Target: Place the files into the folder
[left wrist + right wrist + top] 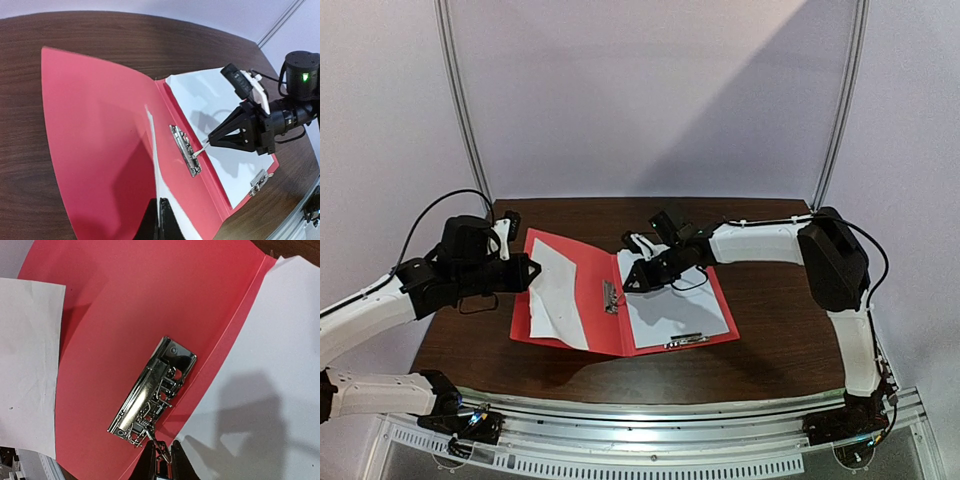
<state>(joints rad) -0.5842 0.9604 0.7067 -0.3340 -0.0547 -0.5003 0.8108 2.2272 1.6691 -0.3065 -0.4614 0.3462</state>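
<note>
Open red folder [90, 125] lying on the brown desk [770, 330], with the spring clip [152, 400] beside its central fold taken as reference. To the right of the clip, just across the fold, we see the large white sheet [270, 340] lying flat on the right leaf and covering most of it. To the left of the clip, separated from it by a band of bare red, the smaller white sheet [27, 365] is held up over the left leaf. A second, smaller metal fastener [686, 341] sits well to the right of the clip, at the near edge of the right leaf. The right end effector [161, 457] meets the clip at its near end, with its fingers pressed together on the clip's wire lever. The left end effector [159, 207] lies far to the left of the clip, at the outer edge of the left leaf, which appears to curve upward. Its fingers stand close together and pinch the smaller white sheet.
</note>
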